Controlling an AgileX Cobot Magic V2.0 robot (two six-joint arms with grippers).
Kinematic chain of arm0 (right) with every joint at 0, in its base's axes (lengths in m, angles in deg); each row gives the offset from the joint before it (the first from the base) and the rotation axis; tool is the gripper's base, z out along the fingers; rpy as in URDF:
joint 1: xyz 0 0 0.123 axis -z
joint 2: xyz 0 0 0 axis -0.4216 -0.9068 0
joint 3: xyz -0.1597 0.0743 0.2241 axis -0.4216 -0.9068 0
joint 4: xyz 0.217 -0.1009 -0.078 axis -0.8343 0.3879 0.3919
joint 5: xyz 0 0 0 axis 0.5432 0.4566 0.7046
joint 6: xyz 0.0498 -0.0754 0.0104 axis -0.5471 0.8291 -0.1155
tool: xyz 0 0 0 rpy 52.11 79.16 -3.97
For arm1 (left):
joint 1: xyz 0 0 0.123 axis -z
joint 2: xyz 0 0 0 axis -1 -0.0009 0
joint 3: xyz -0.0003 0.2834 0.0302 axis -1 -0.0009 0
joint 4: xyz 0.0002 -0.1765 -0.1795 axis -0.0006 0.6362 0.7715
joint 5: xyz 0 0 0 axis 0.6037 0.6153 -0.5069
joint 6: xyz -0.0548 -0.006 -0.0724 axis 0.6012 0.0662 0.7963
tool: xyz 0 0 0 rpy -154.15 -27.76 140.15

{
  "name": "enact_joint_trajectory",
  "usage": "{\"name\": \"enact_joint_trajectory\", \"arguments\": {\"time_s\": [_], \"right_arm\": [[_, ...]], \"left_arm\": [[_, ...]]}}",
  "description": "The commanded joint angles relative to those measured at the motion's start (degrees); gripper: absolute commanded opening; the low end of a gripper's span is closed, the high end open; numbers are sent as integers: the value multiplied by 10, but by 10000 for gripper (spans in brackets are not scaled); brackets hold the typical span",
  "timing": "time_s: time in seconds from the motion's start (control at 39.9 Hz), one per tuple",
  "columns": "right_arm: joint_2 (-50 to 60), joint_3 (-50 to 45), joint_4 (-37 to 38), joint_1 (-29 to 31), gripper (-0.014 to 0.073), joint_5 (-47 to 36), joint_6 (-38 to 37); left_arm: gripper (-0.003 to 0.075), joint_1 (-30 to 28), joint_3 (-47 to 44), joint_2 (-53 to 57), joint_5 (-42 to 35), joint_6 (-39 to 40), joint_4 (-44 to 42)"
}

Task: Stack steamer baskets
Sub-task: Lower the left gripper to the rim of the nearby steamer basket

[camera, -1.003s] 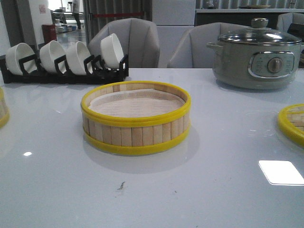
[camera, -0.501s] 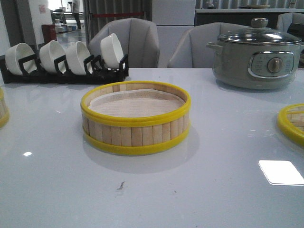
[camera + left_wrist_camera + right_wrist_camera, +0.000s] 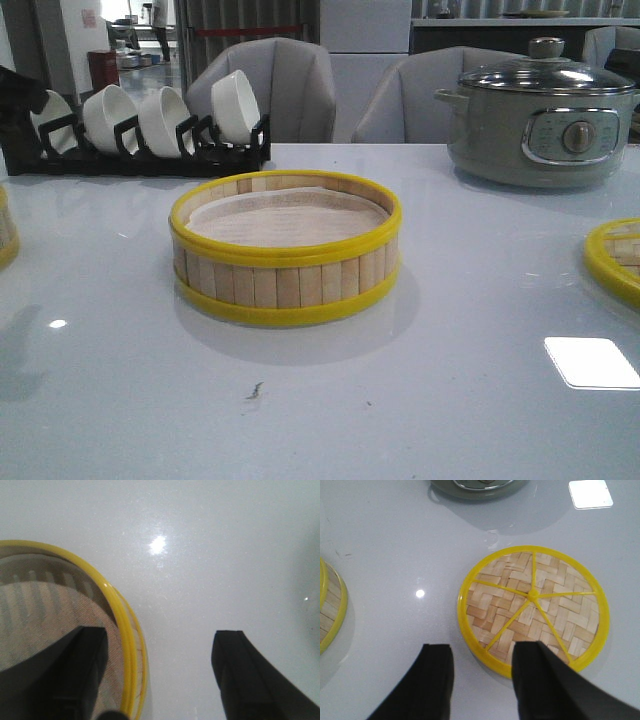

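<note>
One steamer basket (image 3: 285, 250) with a white paper liner stands in the middle of the table. The second steamer basket shows as a sliver at the left edge of the front view (image 3: 5, 235) and fills the left wrist view's side (image 3: 30, 605). My left gripper (image 3: 160, 672) is open and straddles that basket's yellow rim: one finger over the liner, the other over bare table. My right gripper (image 3: 482, 675) is open above the table at the near edge of the flat woven lid (image 3: 535, 605), one finger overlapping its rim.
A black rack of white bowls (image 3: 150, 125) stands at the back left, with a dark part of my left arm (image 3: 18, 85) in front of it. A grey electric pot (image 3: 540, 120) stands at the back right. The lid (image 3: 615, 262) lies at the right edge.
A dark part of my left arm has come into the front view at the upper left, covering the leftmost bowl, and a shadow has appeared on the table at the lower left. The centre basket has not moved.
</note>
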Motion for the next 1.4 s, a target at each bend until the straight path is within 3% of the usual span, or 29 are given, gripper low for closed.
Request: {"name": "enact_joint_trajectory", "arguments": {"time_s": [0.0,0.55,1.38], "right_arm": [[4,23,5,0,390,-38,3],[4,23,5,0,390,-38,3],[4,23,4,0,390,-38,3]], "left_arm": [[494,-1,41,-6,-14,7,2],[470,-16,47,-72,-5,11,4],[452,-18,47,-72,-6,11,8]]}}
